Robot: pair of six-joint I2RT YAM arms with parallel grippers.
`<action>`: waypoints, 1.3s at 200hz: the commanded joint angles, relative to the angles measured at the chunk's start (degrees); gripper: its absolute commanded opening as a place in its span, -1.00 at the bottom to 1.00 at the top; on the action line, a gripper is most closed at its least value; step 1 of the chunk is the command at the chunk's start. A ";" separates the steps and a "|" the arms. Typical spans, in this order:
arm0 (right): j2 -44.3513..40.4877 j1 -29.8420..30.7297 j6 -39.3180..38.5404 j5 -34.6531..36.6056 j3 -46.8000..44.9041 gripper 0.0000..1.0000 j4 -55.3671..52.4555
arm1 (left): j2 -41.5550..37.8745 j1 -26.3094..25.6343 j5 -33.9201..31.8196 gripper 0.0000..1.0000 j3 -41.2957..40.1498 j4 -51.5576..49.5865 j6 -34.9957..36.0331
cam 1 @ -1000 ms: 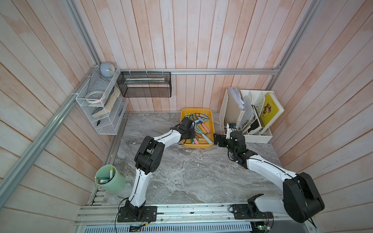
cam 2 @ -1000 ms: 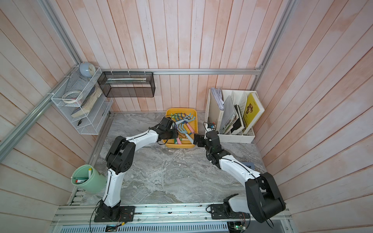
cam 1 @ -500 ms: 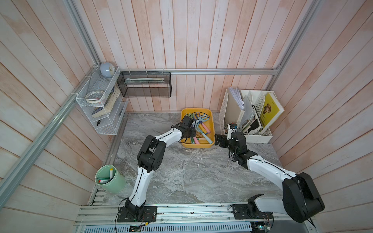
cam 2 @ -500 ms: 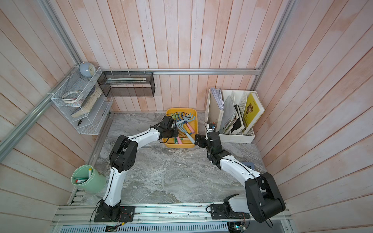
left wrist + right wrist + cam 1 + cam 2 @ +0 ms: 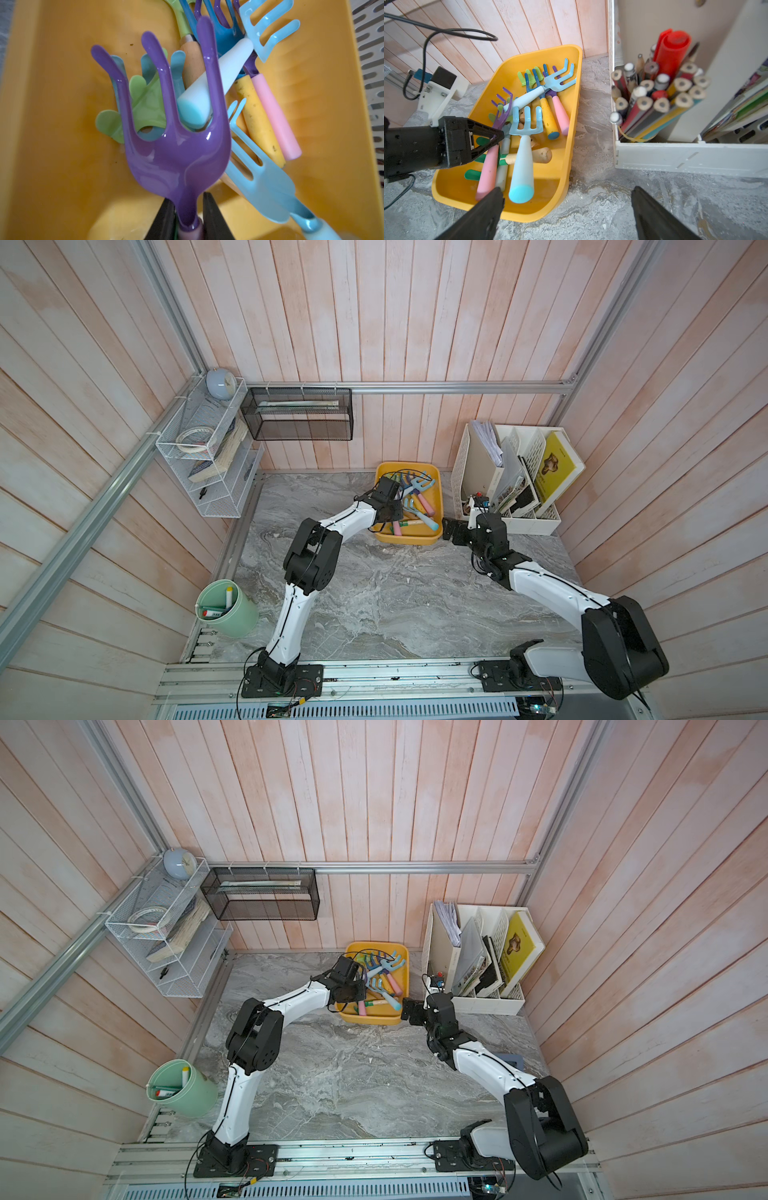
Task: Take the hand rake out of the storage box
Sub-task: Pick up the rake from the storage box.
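Left pincer (image 5: 188, 218) looks clamped on the thin neck of the purple hand rake (image 5: 176, 162), which lies inside the yellow storage box (image 5: 574, 116) among other rakes. Risk: its tines straddle a pale blue handle (image 5: 218, 79), so a lift could hook & drag that one along, or the rake could swivel in the grip. Right pincer (image 5: 568, 190) gapes wide beside the box, holding nothing. No legible labels; yellow book (image 5: 557, 464) text too small.

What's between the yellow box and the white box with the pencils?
Only a bare strip of grey table separates the storage box from the white organizer, clearest in the right wrist view.
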 commanded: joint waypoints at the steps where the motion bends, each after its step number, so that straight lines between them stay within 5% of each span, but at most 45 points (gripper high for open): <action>1: -1.19 -0.33 0.24 -0.56 -1.06 0.96 0.94 | -5.40 -0.35 -3.17 -0.56 -0.02 -1.20 1.97; 95: -0.95 -0.38 0.76 -3.89 -1.71 0.96 2.01 | -0.90 -0.69 -5.91 -0.56 9.38 -4.95 4.19; 141: 3.25 -0.38 0.93 -13.23 -0.44 0.96 5.43 | -0.95 -0.97 -1.59 -0.50 7.12 -1.18 4.93; 217: 4.97 -0.38 1.03 -11.67 0.57 0.96 3.83 | 1.88 0.60 -1.52 -0.39 4.67 -3.62 4.99; 260: 4.61 -0.38 1.12 -10.88 0.28 0.96 3.71 | -0.68 -0.04 -3.31 0.01 5.86 -3.98 5.43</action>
